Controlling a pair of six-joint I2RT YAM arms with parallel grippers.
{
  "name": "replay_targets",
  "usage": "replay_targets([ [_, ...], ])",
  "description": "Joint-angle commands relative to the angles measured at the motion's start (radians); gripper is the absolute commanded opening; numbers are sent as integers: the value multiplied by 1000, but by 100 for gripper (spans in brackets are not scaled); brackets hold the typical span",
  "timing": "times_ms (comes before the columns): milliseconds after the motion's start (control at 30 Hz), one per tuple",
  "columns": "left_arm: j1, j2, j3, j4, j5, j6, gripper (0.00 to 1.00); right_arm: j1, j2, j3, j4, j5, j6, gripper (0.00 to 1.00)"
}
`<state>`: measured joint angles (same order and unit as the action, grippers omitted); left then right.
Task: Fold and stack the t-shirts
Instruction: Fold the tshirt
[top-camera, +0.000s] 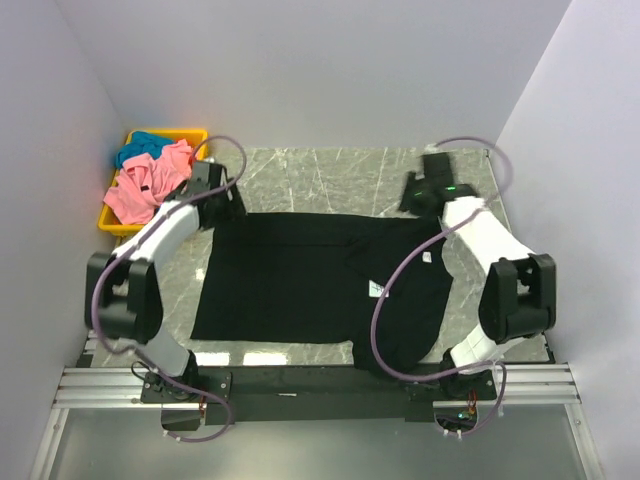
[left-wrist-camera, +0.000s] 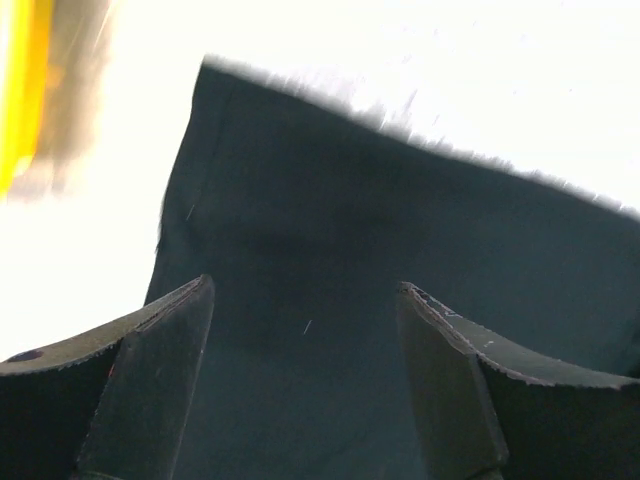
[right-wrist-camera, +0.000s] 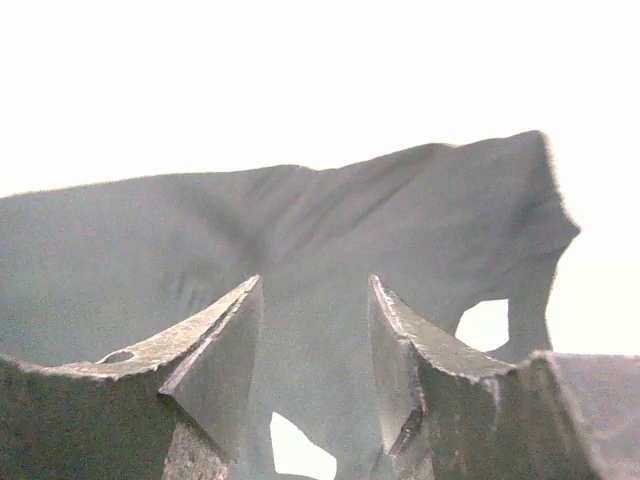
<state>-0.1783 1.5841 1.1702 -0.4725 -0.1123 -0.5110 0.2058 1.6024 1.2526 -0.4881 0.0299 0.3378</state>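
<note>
The soft black t-shirt (top-camera: 300, 285) lies spread flat on the marbled desk (top-camera: 330, 170). The left jaws gape wide over its far-left corner. The right jaws stand parted and empty just beyond its far-right corner.

Boxed in by plain pale walls (top-camera: 300, 60) at 9, 12 and 3 o'clock. Floored with grey veined surface (top-camera: 330, 180). Edged at 6 o'clock by metal rails (top-camera: 95, 385).

The right end effector (right-wrist-camera: 315, 300) has its fingers apart with nothing between them. Beyond lies the dark shirt (right-wrist-camera: 300, 220), rumpled and creased. The worktop (right-wrist-camera: 300, 70) is washed out to white above the cloth and two white labels show on it by the fingers.
</note>
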Motion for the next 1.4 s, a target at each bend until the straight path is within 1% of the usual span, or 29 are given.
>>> replay_targets([
  [0, -3, 98, 112, 18, 28, -18, 79, -150, -13, -48, 114, -175, 104, 54],
  [33, -1, 147, 149, 17, 26, -15, 78, -201, -4, -56, 135, -239, 150, 54],
  [67, -1, 172, 167, 11, 23, -15, 78, -257, 8, -68, 176, -272, 170, 54],
  [133, 2, 233, 210, 6, 22, -11, 77, -322, 53, -74, 213, -332, 219, 54],
  [267, 7, 300, 247, 11, 29, -11, 76, -374, 154, -70, 279, -410, 262, 54],
  [367, 8, 338, 264, 11, 28, -6, 75, -404, 188, -79, 319, -429, 290, 54],
  [500, 19, 376, 273, 12, 36, -11, 74, -427, 234, -82, 332, -424, 291, 54],
  [800, 43, 418, 276, 9, 43, -15, 74, -464, 249, -114, 367, -418, 284, 53],
  [1000, 46, 435, 281, 6, 53, -15, 74, -465, 300, -67, 338, -433, 244, 53],
  [1100, 46, 451, 292, -2, 54, -17, 74, -467, 330, -42, 327, -449, 233, 51],
  [1200, 48, 464, 301, -8, 49, -18, 74, -465, 350, -25, 326, -458, 233, 46],
  [1300, 54, 473, 307, -17, 48, -23, 74, -471, 361, -10, 324, -452, 236, 38],
  [1333, 57, 475, 307, -18, 48, -24, 74, -474, 363, -4, 325, -452, 237, 31],
  [1367, 57, 476, 307, -18, 48, -26, 74, -476, 366, -1, 325, -452, 239, 27],
])
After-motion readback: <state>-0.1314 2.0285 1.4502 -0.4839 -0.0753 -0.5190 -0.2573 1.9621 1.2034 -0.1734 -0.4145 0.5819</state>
